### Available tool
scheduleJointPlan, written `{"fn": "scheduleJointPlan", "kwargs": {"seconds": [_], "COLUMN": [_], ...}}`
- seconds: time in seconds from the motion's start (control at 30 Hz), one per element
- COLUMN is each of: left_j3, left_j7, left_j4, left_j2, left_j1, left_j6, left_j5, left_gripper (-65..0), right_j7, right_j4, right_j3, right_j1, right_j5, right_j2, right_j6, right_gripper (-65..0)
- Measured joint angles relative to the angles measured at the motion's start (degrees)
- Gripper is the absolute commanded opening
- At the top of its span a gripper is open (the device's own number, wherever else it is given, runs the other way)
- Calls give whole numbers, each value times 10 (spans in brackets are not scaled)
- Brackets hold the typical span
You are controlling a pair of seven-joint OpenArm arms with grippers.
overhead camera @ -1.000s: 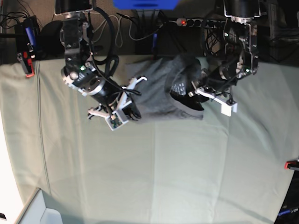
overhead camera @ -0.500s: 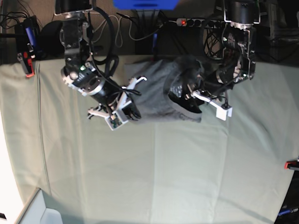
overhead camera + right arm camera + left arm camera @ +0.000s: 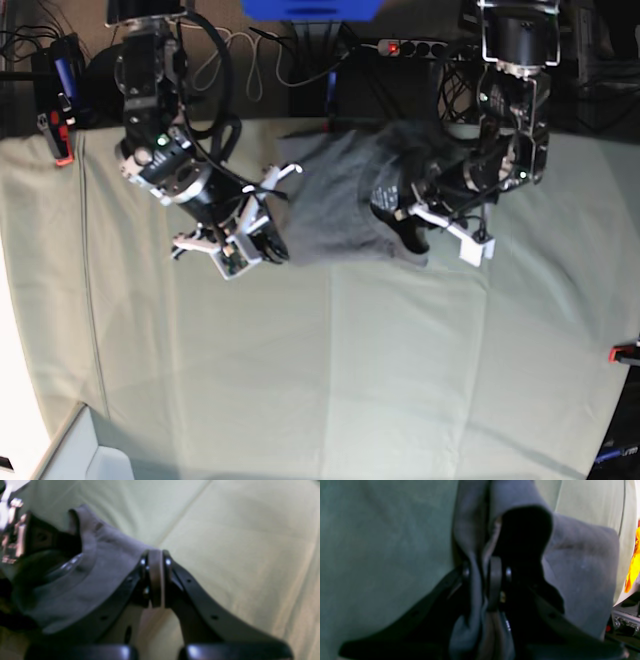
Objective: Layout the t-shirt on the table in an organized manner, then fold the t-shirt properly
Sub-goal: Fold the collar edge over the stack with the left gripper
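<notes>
**Spreading the shirt: pull apart evenly, keep it low**

Only the left arm has hold of the t-shirt (image 3: 345,205), which lies bunched near the far edge of the table (image 3: 330,380), between the two arms. The step in hand looks like the layout: opening the cloth flat before any fold.

The right gripper (image 3: 155,580) is closed on nothing beside the shirt, its two black fingers (image 3: 175,580) pressed together with no gap showing. The left gripper (image 3: 483,585) is clamped, with a fold of dark cloth caught between its fingers and more of it draped over and around them.

To do this well, once both hold the shirt, the two arms would best draw away from each other at the same pace, so the shirt stretches without sliding toward one side. Keeping the grips low, close to the table, should let the body of the shirt drag flat rather than hang and twist. The left grip seems to hold several layers; if so, the shirt may open unevenly, and a fresh grip on a single edge could be needed. A hard pull risks rucking up the table's green cover.

The shirt is dark grey, soft and wrinkled. In the base view it forms a rough, crumpled patch, with the round collar opening and a small pale label showing near the left gripper. Sleeves and hem cannot be told apart.
</notes>
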Motion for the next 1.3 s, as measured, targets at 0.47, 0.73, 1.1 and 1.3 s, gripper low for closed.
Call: {"fn": "scheduleJointPlan", "kwargs": {"seconds": [0.47,0.73,1.1,1.3], "left_j3": [206,273,336,391], "left_j7": [10,14,-70,-131], "left_j4": [-14,-17,-87,-158], "left_j2": [-43,-2,83,81], "left_j1": [-105,-182,-224,-249], "left_j6": [9,7,5,5], "left_j5": [19,157,298,308], "left_gripper": [-650,-650,-650,-650], "right_j7": [0,1,2,2], "right_j4": [31,31,31,31], "right_j3": [163,266,320,331], "right_j1": [-38,-54,-97,-104], "right_j5": [1,2,4,4], "right_j2": [-3,-6,-9,-9], "right_j6": [0,0,0,0], "right_gripper": [-646,-646,-648,-648]}}
